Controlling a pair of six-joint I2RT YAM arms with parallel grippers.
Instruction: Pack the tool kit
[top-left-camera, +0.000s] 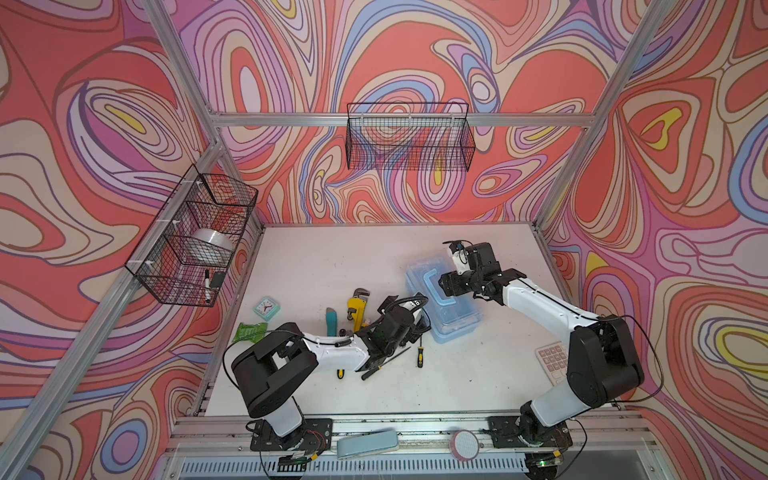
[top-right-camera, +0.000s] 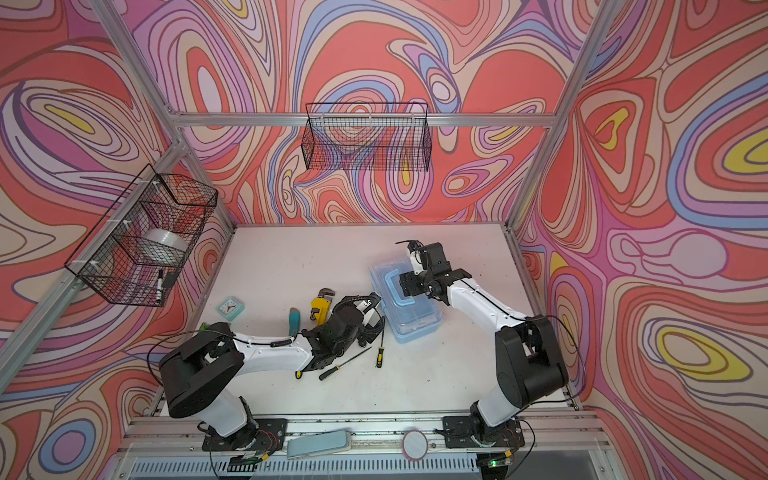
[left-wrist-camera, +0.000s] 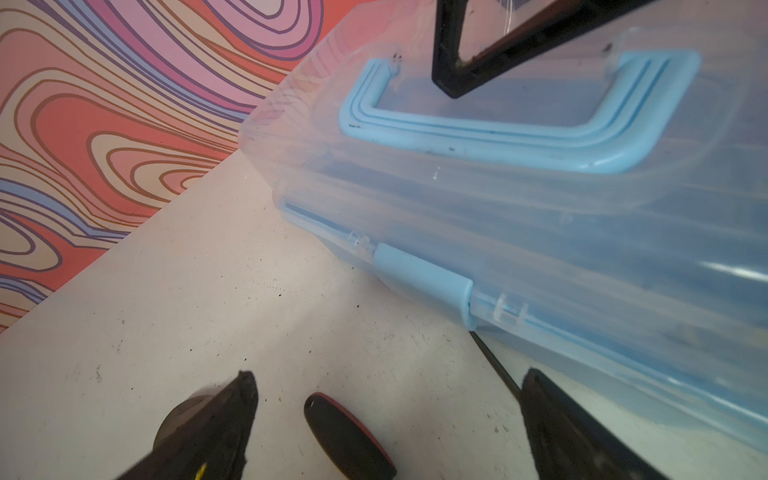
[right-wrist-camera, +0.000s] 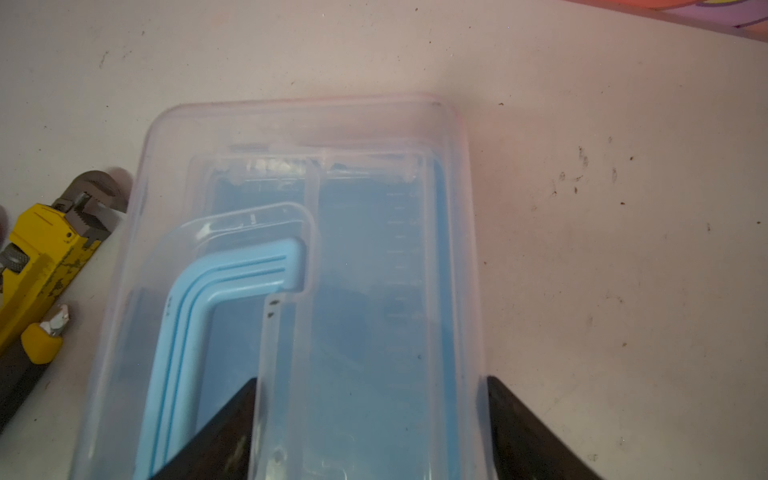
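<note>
1. Nearest the lens in both top views, a grey-blue slab (top-left-camera: 367, 443) lies on the front rail at the bottom of the frame.
2. Left of centre, the left gripper (left-wrist-camera: 386, 419) hangs low over the table (top-left-camera: 316, 266) with its jaws spread wide and nothing between them, facing the kit's blue latch (left-wrist-camera: 424, 286).
3. Around it lie a yellow pipe wrench (top-left-camera: 356, 307) and loose screwdrivers (top-left-camera: 420, 352), none packed yet.
4. Right of centre sits the tool kit (top-left-camera: 442, 301): a pale blue box, its clear lid down, its U-shaped handle (right-wrist-camera: 216, 307) folded flat.
5. The right gripper (right-wrist-camera: 370, 419) straddles the lid's edge, jaws apart, not visibly pinching.
6. Judgement: steady the box, release the latch, then lift the lid evenly.
</note>
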